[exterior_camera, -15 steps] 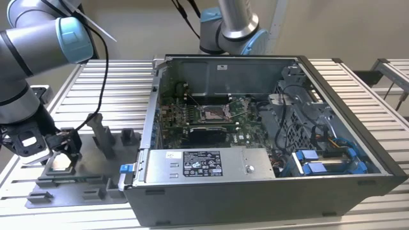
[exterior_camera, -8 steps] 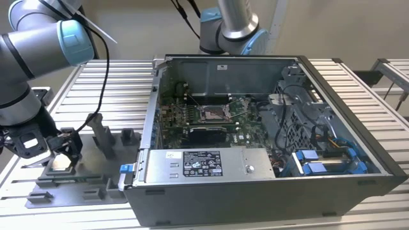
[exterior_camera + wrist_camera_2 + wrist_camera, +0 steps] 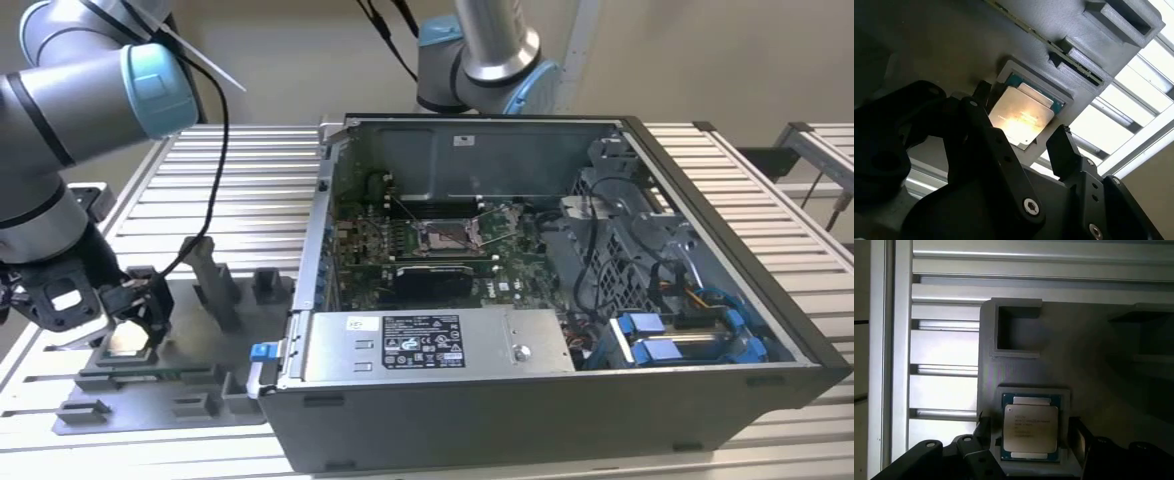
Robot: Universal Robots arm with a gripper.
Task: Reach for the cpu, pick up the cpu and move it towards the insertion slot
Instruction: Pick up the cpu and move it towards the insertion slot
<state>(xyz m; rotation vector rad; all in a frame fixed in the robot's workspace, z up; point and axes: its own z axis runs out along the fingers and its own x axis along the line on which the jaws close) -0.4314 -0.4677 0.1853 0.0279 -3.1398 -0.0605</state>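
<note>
The cpu (image 3: 1030, 427) is a flat square chip with a silvery top. It lies flat in a shallow pocket of the grey plastic fixture plate (image 3: 187, 385), at the exterior view's left. My gripper (image 3: 128, 312) hangs just above the cpu (image 3: 1021, 117), open. Its dark fingers (image 3: 1066, 150) stand one on each side of the chip, apart from its edges, in both wrist views. The insertion slot (image 3: 447, 236), a square socket with a shiny metal frame, sits on the green board inside the open computer case, well off toward the exterior view's right.
The black computer case (image 3: 561, 420) lies open on a ribbed metal table (image 3: 227, 190), with a power supply box (image 3: 434, 345) along its near side. Upright grey fixture blocks (image 3: 214, 280) stand between my gripper and the case wall. A second arm's base (image 3: 481, 55) rises behind the case.
</note>
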